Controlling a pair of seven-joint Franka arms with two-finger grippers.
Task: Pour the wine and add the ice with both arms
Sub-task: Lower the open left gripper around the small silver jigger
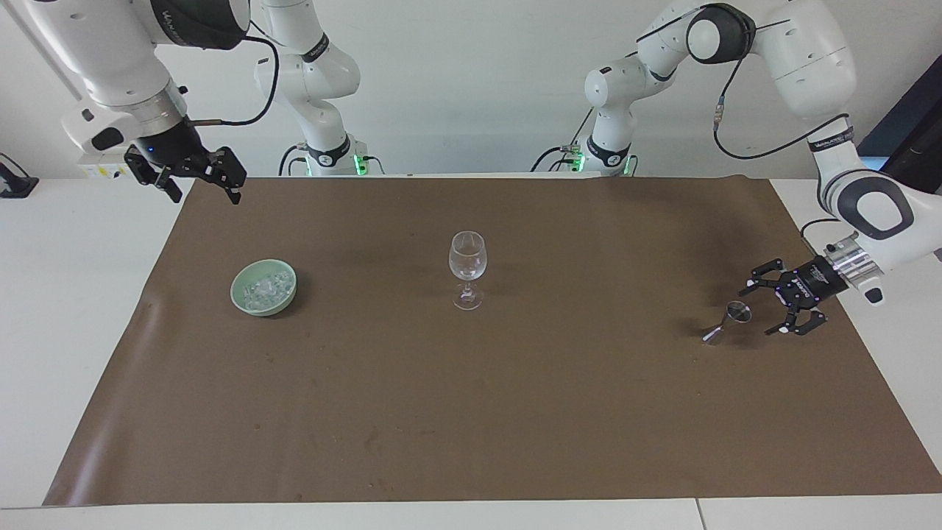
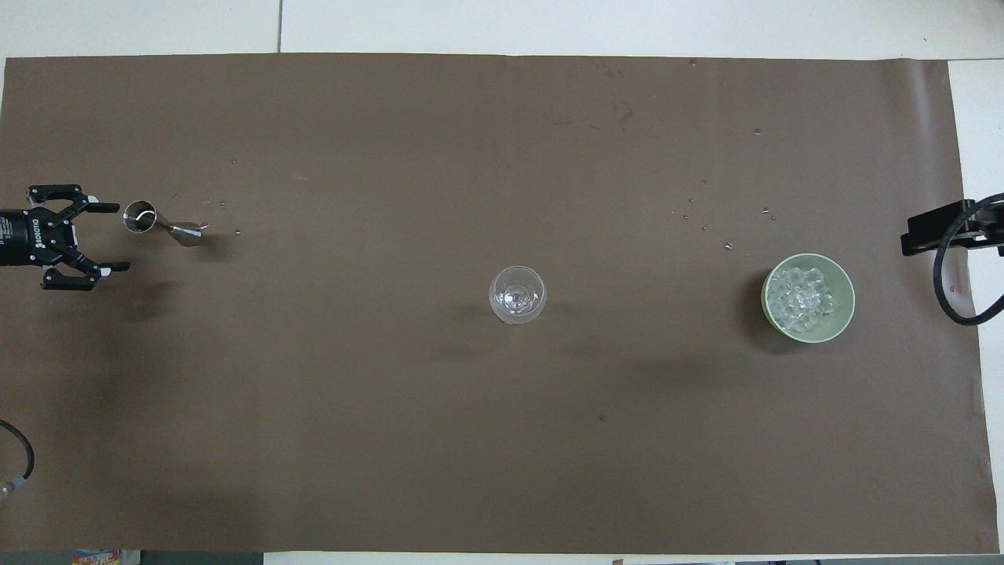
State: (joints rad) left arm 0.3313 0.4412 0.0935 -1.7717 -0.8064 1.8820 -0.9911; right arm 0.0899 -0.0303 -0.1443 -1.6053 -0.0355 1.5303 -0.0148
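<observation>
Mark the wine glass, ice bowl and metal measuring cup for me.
wine glass (image 1: 467, 259), facing view, on its bowl
ice bowl (image 1: 240, 293), facing view, on its green rim
measuring cup (image 2: 140, 216), overhead view, on its open end; it lies on its side
</observation>
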